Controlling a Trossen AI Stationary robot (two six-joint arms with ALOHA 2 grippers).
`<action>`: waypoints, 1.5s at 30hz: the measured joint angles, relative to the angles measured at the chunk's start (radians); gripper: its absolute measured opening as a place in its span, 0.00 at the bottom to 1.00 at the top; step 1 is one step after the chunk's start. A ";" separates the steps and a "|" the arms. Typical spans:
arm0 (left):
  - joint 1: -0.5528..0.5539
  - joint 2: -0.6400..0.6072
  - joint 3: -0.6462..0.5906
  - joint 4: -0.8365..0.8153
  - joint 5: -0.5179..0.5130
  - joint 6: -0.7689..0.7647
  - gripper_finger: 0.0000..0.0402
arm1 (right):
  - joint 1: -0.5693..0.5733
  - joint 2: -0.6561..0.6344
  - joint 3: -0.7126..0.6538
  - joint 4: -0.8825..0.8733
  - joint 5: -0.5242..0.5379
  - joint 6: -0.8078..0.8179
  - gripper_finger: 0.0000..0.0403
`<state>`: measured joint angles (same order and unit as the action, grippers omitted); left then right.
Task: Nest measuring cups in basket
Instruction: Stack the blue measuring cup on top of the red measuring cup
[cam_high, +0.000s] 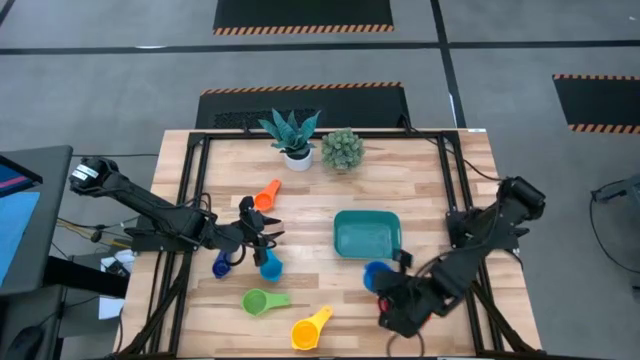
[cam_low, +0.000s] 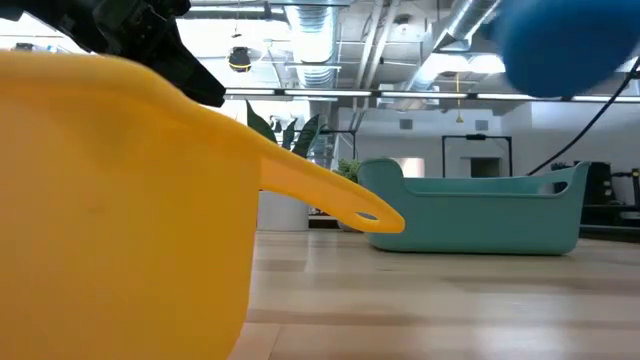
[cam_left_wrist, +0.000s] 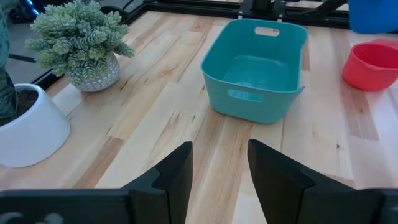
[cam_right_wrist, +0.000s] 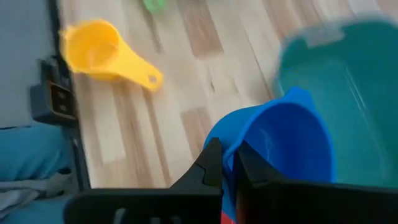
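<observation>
Smooth plastic basket (cam_left_wrist: 255, 68) and cups — pale, matt wooden table (cam_left_wrist: 186, 118).

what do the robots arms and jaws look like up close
Both arms are dark, near-black, built of jointed segments with cables running along them. The left gripper ends in two flat, angular black jaws with squared inner faces. The right gripper has the same matte black jaws on a broad black mount. No markings show on either pair of jaws.
</observation>
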<state>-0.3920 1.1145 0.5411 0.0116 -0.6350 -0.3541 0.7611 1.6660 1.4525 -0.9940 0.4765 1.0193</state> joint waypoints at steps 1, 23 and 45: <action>0.000 0.000 0.000 0.000 0.000 0.001 0.36 | 0.021 0.003 -0.001 -0.027 0.000 0.049 0.03; 0.000 0.000 0.000 0.003 0.000 -0.010 0.36 | 0.230 0.152 -0.001 -0.128 0.134 0.206 0.03; 0.000 0.000 0.000 0.000 0.003 0.000 0.36 | 0.236 0.188 -0.002 -0.073 0.032 0.160 0.14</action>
<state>-0.3920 1.1145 0.5411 0.0116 -0.6323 -0.3538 0.9971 1.8542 1.4509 -1.0672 0.5082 1.1797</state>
